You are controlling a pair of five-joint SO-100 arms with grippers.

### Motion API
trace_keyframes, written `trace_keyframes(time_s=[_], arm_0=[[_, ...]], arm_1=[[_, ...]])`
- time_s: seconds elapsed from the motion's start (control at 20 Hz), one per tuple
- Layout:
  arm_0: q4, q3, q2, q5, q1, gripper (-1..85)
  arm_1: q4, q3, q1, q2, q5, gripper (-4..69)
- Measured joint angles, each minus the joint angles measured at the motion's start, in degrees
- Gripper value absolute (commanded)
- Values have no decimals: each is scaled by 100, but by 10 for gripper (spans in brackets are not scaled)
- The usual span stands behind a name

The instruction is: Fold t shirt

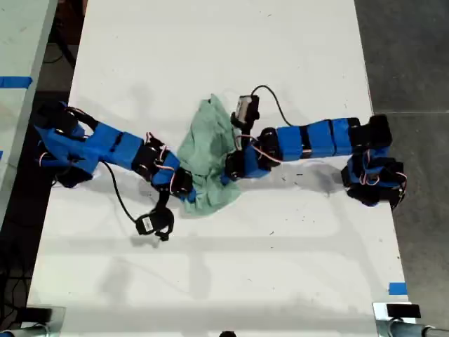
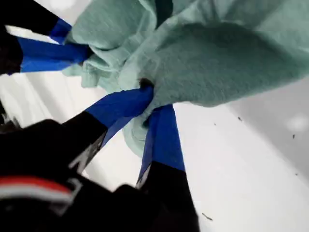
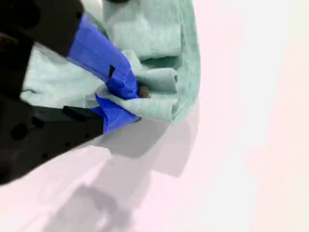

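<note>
- Over the white surface (image 1: 210,42), near its middle, your two claws hold the t shirt (image 1: 207,151) at least partly up, bunched up in a lumpy heap and not flat.
- Its cloth is soft, pale mint green and plain, with lots of wrinkles and deep folds.
- The surface is smooth and hard, with tiny dark specks on it.
- Your first claw (image 2: 147,99) has two flat tips wrapped in shiny blue tape on a black body. The tips are pinched together on a gathered lump of the t shirt (image 2: 217,63), and the cloth puffs out past them.
- Your second claw (image 3: 135,102) has the same blue tape and black body. Its tips are squeezed on a folded edge of the t shirt (image 3: 154,34), where a few layers of cloth stack up like a thick hem.
- Only the exterior view shows the whole heap. One arm (image 1: 105,144) reaches in from the exterior view's left and meets the cloth at its lower edge. The other arm (image 1: 309,140) reaches in from the exterior view's right and meets the side of the heap.
- You cannot tell from the wrist views which of those arms is first and which is second.
- Only the wrist views show the pinches up close; in the exterior view the tips are tucked into the cloth.
- The second wrist view looks washed out, and the surface (image 3: 241,145) there is pinkish white.
</note>
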Motion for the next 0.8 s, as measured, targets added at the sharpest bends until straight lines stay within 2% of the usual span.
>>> trace_keyframes(time_s=[0.3, 0.35, 0.4, 0.5, 0.65, 0.8], arm_0=[[729, 360, 1626, 940, -2364, 10], [747, 369, 1705, 1081, -2733, 90], [747, 396, 1749, 1169, -3067, 137], [747, 396, 1758, 1310, -3551, 133], [773, 396, 1872, 1591, -3973, 133], [1222, 396, 2514, 1811, -4588, -1]], arm_1=[[-492, 0, 1617, 264, -325, 9], [-650, 0, 1837, 264, -378, 83], [-905, 9, 2048, 264, -422, 266], [-1266, 9, 2355, 264, -562, 263], [-1151, 9, 2777, 334, -738, 263], [-255, 88, 3401, 1107, -738, 263]])
